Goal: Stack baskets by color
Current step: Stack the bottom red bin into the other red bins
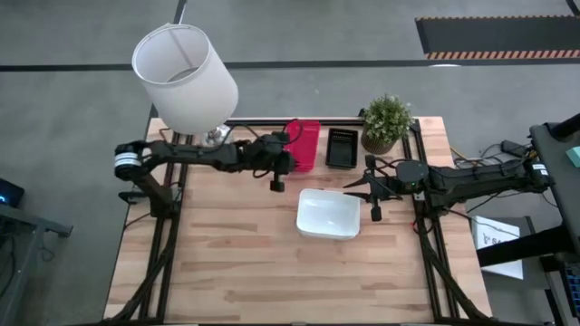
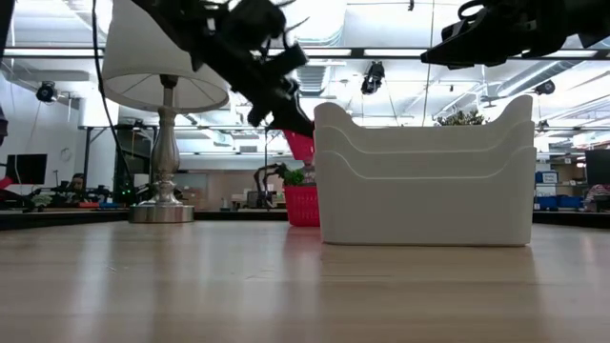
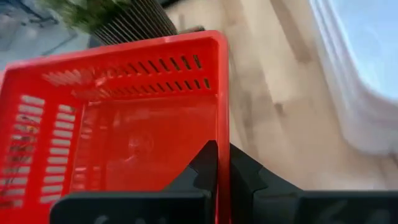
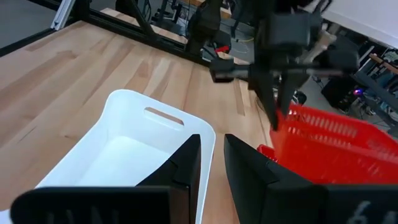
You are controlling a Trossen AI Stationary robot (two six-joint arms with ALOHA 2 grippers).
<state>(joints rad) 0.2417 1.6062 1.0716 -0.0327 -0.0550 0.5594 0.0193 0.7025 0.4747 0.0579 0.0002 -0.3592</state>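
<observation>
My left gripper [image 3: 222, 163] is shut on a red mesh basket [image 3: 124, 118], held up at the far middle of the table [image 1: 227, 272]. Another red basket [image 2: 303, 205] stands on the table under it. A black basket [image 1: 342, 148] lies just to the right of the red ones. Nested white baskets [image 1: 328, 214] stand in the middle of the table. My right gripper [image 4: 212, 155] hovers open above their right rim, with nothing between its fingers. My left gripper pinches the upper edge of one side wall [image 3: 222, 134] of the red basket, one finger [image 3: 205, 163] inside the basket and one [image 3: 244, 171] outside. The fingers lie along that wall, slanting down from the table's left. The basket hangs tilted [image 2: 300, 145], clear of the red one below.
A table lamp with a white shade [image 1: 186, 77] stands at the far left, close behind my left arm. A potted green plant [image 1: 387, 122] is at the far right beside the black basket. Bare wood stretches across the near half of the table.
</observation>
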